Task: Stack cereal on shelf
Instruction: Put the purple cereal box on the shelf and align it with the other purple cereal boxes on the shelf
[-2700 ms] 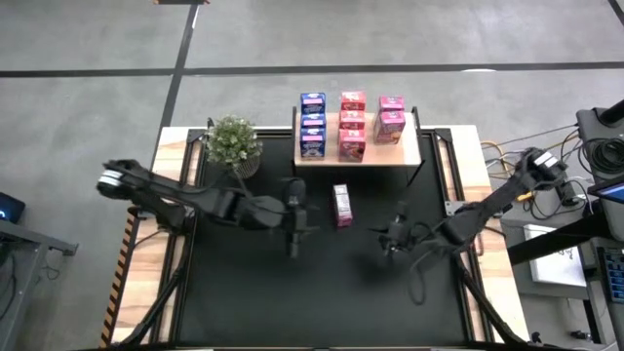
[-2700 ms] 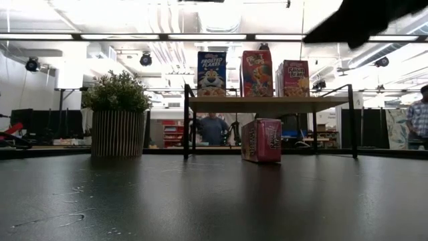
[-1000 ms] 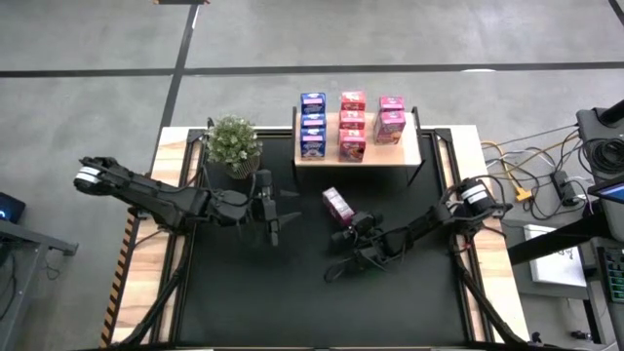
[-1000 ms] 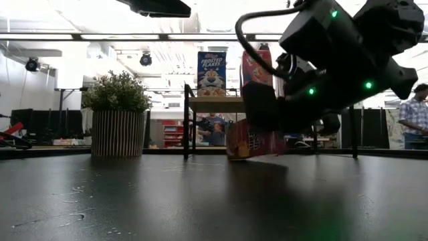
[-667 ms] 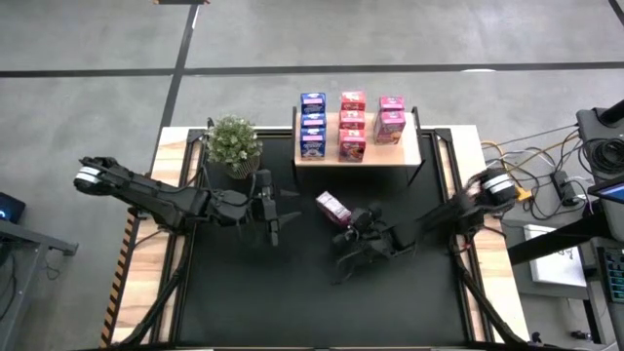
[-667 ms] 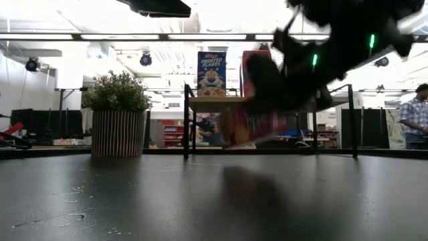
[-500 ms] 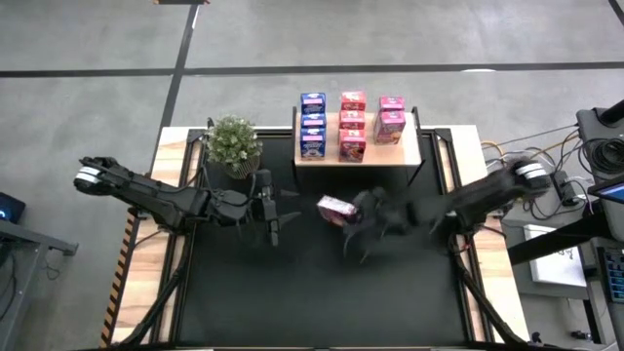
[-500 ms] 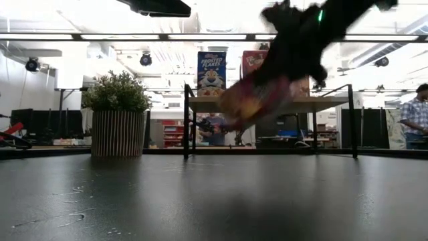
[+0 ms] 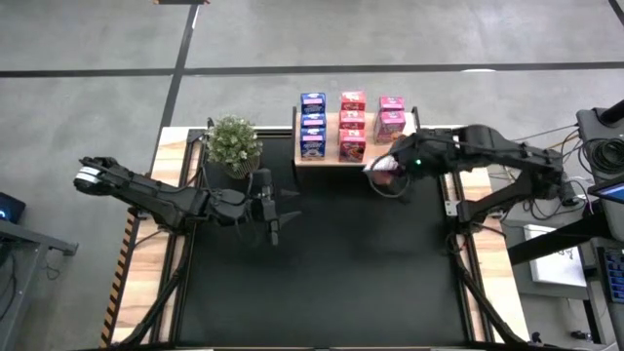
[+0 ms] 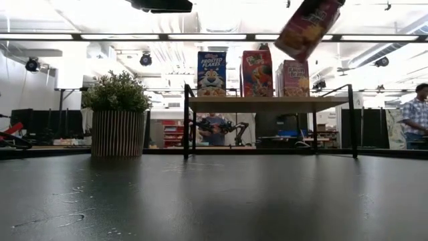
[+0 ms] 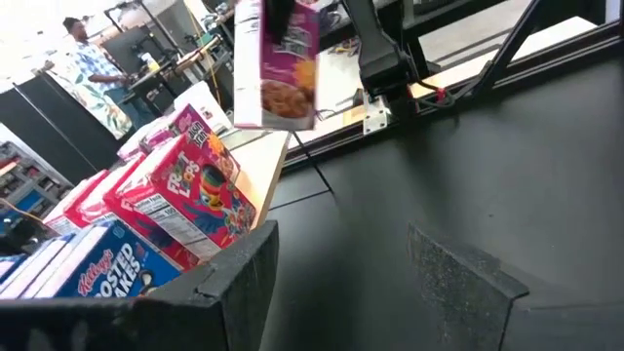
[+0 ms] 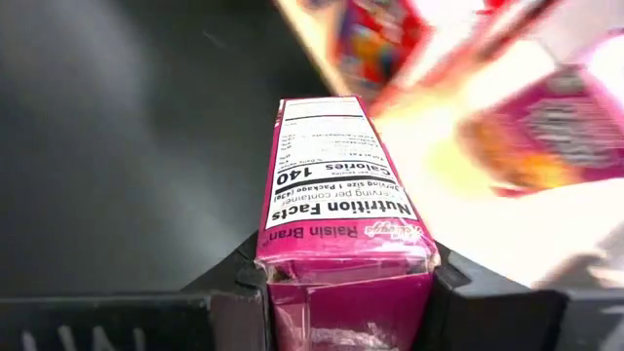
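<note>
One pink cereal box (image 12: 336,224) clamped in the right end effector (image 9: 387,168), above the shelf's (image 9: 414,148) front edge.

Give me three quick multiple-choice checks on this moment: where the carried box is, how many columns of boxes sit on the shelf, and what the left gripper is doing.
1. Where is the pink Raisin Bran box?
A. Flat on the tabletop
B. Held in the air above the shelf's right front
C. Beside the plant

2. How many columns of cereal boxes stand on the shelf?
A. Three
B. One
C. Five

3. What is the state of the left gripper?
A. Shut on a blue box
B. Open, holding nothing
C. Pressing on the plant

Answers:
1 B: the right gripper grips it tilted, above shelf height in the low view.
2 A: the high view shows blue, red and pink columns.
3 B: the left wrist view shows its fingers apart over bare table.
</note>
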`<action>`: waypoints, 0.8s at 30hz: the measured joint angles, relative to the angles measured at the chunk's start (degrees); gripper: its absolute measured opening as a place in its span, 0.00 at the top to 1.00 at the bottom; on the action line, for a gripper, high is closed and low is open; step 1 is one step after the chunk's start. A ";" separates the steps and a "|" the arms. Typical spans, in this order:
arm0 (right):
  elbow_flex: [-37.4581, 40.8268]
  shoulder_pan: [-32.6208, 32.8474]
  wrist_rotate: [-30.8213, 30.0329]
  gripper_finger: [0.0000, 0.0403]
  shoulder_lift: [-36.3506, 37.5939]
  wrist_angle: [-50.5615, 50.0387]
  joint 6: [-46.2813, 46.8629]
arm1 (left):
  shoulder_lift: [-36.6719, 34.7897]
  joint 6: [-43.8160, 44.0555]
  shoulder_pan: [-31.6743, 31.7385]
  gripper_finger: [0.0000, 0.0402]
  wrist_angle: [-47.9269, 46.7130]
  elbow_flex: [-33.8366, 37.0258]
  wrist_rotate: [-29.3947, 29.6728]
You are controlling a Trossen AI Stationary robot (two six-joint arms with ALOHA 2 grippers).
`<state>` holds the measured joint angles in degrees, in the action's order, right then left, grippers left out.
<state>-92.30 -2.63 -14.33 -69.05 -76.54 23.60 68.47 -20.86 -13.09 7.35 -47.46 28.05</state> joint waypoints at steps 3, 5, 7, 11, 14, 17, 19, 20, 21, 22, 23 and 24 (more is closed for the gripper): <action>-6.60 -2.25 -3.14 0.70 -3.60 -8.55 -6.72 | 0.00 -0.53 0.08 0.48 0.31 -0.02 0.00; -9.46 -4.06 -3.64 0.70 -6.02 -12.51 -11.29 | 0.00 -0.76 0.08 0.48 0.52 -0.02 0.00; -11.07 -5.73 -3.76 0.70 -8.43 -13.53 -16.67 | 0.00 -0.81 0.08 0.48 0.68 -0.02 0.00; -12.87 -8.87 -3.68 0.71 -12.93 -13.42 -28.21 | 0.00 -0.80 0.08 0.48 0.84 0.00 0.00; -14.01 -11.55 -3.56 0.71 -15.93 -13.49 -32.92 | 0.00 -0.60 0.08 0.48 0.84 -0.01 0.00; -15.16 -13.52 -3.52 0.71 -18.09 -13.45 -35.57 | 0.00 -0.23 0.08 0.48 0.84 -0.02 0.00; -15.74 -14.45 -3.28 0.71 -18.89 -13.40 -36.88 | 0.00 -0.19 0.08 0.48 0.81 -0.02 0.00; -15.93 -14.83 -3.26 0.71 -19.18 -13.43 -37.53 | 0.00 -0.16 0.08 0.48 0.82 -0.01 0.00; -15.99 -15.23 -3.25 0.71 -19.28 -13.42 -38.13 | 0.00 -0.13 0.08 0.48 0.81 -0.01 0.00; -15.99 -15.66 -3.25 0.71 -19.40 -13.44 -38.60 | 0.00 -0.12 0.08 0.48 0.81 -0.02 0.00; -15.95 -15.91 -3.28 0.71 -19.48 -13.46 -39.01 | 0.00 -0.11 0.08 0.48 0.81 0.00 0.00; -15.74 -16.19 -3.28 0.71 -19.53 -13.44 -39.24 | 0.00 -0.11 0.08 0.48 0.81 -0.02 0.00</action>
<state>-108.04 -18.81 -17.61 -88.58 -89.98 -15.65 68.47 -20.97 -13.02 8.16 -47.48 28.05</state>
